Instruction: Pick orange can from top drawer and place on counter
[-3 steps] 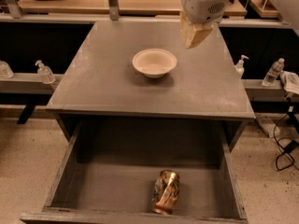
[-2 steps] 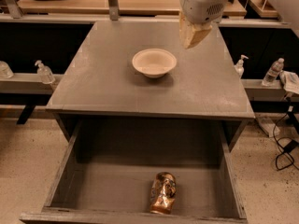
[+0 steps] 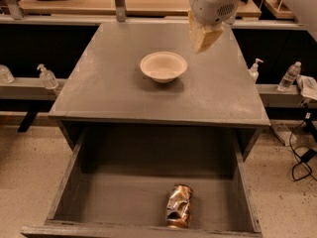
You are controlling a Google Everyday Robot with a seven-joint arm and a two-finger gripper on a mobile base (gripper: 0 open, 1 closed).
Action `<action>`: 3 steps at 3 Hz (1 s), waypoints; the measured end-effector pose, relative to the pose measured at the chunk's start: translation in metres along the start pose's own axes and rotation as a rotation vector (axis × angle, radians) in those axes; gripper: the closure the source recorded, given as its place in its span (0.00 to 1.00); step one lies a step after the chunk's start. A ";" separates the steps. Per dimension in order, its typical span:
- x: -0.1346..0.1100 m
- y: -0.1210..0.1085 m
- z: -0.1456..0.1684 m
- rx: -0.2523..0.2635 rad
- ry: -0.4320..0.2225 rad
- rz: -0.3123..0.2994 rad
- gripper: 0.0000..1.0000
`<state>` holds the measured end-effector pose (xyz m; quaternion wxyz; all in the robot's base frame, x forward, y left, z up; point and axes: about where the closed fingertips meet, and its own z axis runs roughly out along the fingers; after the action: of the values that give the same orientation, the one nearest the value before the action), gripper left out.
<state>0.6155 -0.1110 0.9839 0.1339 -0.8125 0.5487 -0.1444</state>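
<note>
The orange can (image 3: 179,206), crushed and shiny orange-gold, lies in the open top drawer (image 3: 69,182) near its front edge, right of the middle. The counter (image 3: 109,88) is the flat grey cabinet top behind the drawer. My gripper (image 3: 203,36) hangs from the white arm above the counter's far right part, to the upper right of a white paper bowl (image 3: 163,66). It is far from the can and holds nothing that I can see.
Hand sanitiser bottles stand on ledges at the left (image 3: 47,77) and right (image 3: 255,69) of the cabinet, with a water bottle (image 3: 289,76) further right. Cables (image 3: 302,157) lie on the speckled floor at right. A wooden table (image 3: 99,1) stands behind.
The view has not shifted, and the can sits in about the same place in the picture. The gripper has stayed above the counter's far right part.
</note>
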 end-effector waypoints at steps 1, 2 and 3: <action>-0.001 -0.002 0.001 0.009 -0.001 -0.001 0.06; -0.001 -0.004 0.001 0.015 -0.001 -0.002 0.00; -0.001 -0.004 0.001 0.015 -0.001 -0.002 0.00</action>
<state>0.6190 -0.1083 0.9844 0.1403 -0.8121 0.5467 -0.1482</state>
